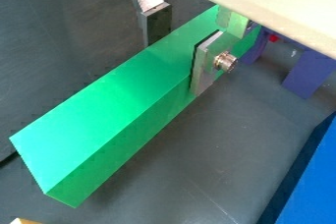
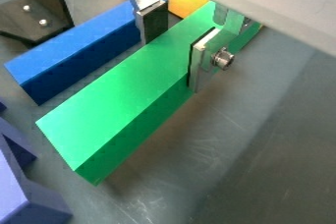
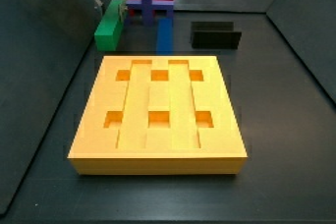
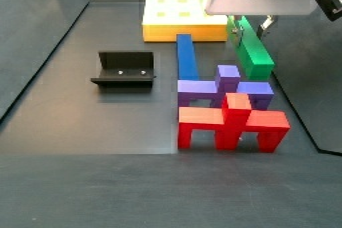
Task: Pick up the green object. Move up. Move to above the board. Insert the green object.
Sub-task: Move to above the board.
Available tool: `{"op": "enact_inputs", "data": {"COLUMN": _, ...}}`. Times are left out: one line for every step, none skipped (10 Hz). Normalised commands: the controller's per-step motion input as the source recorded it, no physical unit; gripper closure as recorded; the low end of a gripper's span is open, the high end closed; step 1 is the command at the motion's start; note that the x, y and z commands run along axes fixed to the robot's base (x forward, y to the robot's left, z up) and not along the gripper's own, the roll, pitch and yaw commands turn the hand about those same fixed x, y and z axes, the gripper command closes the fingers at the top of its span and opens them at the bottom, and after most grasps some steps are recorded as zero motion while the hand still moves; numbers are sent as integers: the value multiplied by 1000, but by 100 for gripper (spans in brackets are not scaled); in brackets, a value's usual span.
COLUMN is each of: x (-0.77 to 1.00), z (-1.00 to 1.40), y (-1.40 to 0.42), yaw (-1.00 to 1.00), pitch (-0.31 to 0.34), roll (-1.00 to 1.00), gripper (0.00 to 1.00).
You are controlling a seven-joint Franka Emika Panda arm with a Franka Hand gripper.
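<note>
The green object (image 1: pixel 112 120) is a long plain bar held up above the dark floor, parallel to a blue bar. It also shows in the other wrist view (image 2: pixel 118 110) and in both side views (image 3: pixel 109 29) (image 4: pixel 254 57). My gripper (image 1: pixel 180 56) (image 2: pixel 175 46) straddles its far half, with one pad against each long side and no gap showing. In a side view the gripper (image 4: pixel 249 27) hangs under its white body, right of the board. The board (image 3: pixel 164 95) (image 4: pixel 167 17) is a yellow-orange slab with grooves and square holes, lying apart from the bar.
The blue bar (image 2: pixel 73 51) (image 4: pixel 186 57) lies right beside the green one. The fixture (image 4: pixel 123 69) (image 3: pixel 214 34) stands apart on the floor. Purple pieces (image 4: pixel 227 92) and red pieces (image 4: pixel 234 127) sit close to the bars' end.
</note>
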Motion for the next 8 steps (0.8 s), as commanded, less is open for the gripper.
{"op": "enact_inputs", "data": {"x": 0, "z": 1400, "y": -1, "yaw": -3, "pitch": -8, "roll": 3, "gripper": 100}}
{"op": "enact_inputs", "data": {"x": -55, "z": 1400, "y": 5, "yaw": 2, "pitch": 32, "roll": 30, "gripper": 100}}
{"op": "enact_inputs", "data": {"x": -45, "z": 1400, "y": 3, "yaw": 3, "pitch": 24, "roll": 45, "gripper": 100}}
{"op": "enact_inputs", "data": {"x": 3, "z": 1400, "y": 1, "yaw": 3, "pitch": 44, "roll": 43, "gripper": 100}}
{"op": "enact_inputs", "data": {"x": 22, "z": 1400, "y": 3, "yaw": 5, "pitch": 93, "roll": 20, "gripper": 100}}
{"op": "enact_inputs", "data": {"x": -19, "z": 1400, "y": -2, "yaw": 5, "pitch": 94, "roll": 21, "gripper": 100}}
{"op": "enact_inputs", "data": {"x": -8, "z": 628, "y": -2, "yaw": 6, "pitch": 58, "roll": 22, "gripper": 100}}
{"op": "enact_inputs", "data": {"x": 29, "z": 231, "y": 2, "yaw": 2, "pitch": 46, "roll": 20, "gripper": 100}}
